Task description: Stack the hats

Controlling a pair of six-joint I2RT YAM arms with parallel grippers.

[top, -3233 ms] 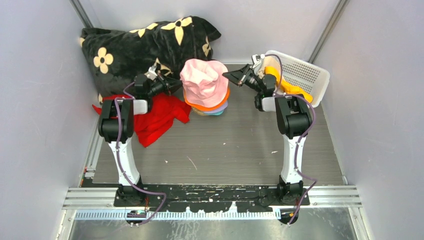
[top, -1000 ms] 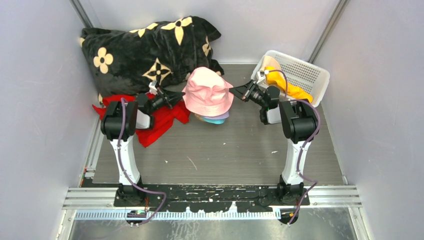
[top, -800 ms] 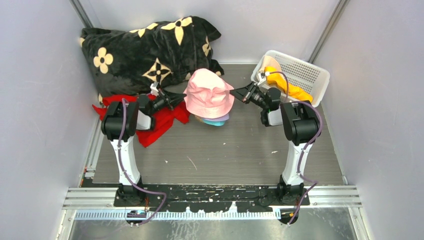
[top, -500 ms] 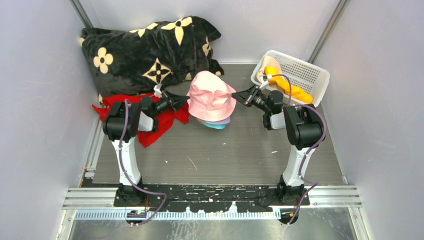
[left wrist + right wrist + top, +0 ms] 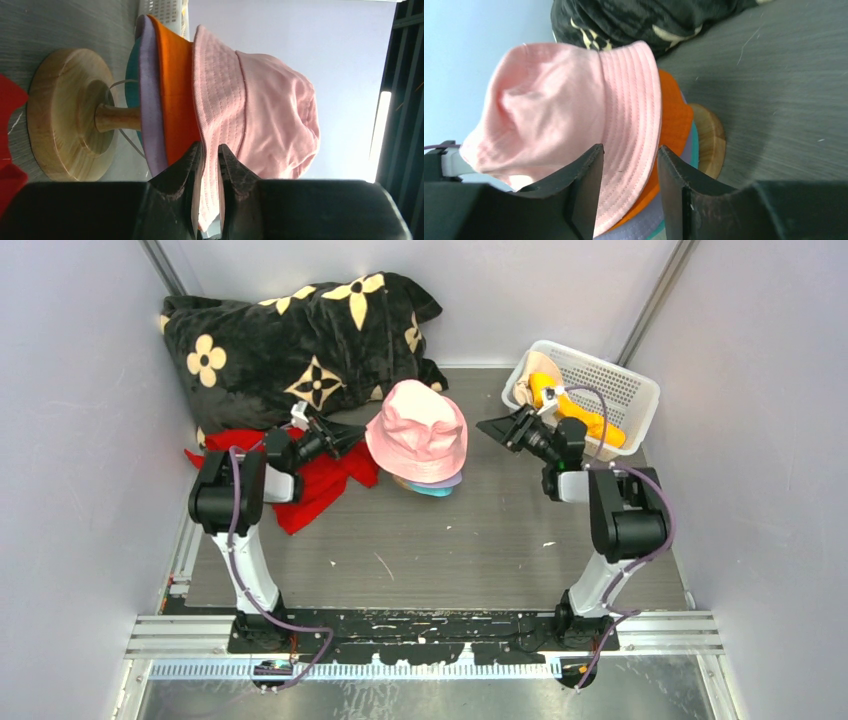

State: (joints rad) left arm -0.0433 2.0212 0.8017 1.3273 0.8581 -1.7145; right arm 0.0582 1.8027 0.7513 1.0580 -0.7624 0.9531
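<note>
1. Six hats, one per colour: pink [image 5: 415, 430], orange [image 5: 175, 90], lavender [image 5: 149, 90], teal [image 5: 132, 70], yellow [image 5: 603, 430], beige [image 5: 527, 380].
2. Four of them stacked on one stand [image 5: 65, 115]: pink, orange, lavender, teal.
3. Two of them in one white basket [image 5: 615, 385]: yellow and beige.
4. On that wooden stand, one round base and one post.
5. One black blanket [image 5: 270, 340] with cream flowers.
6. One red cloth [image 5: 320, 475].
7. Two arms, left arm [image 5: 235, 490] and right arm [image 5: 625, 515], with one purple cable apiece.
8. Two grippers, left gripper [image 5: 355, 434] and right gripper [image 5: 490, 427], two fingers on each.
9. One grey table [image 5: 450, 550].
</note>
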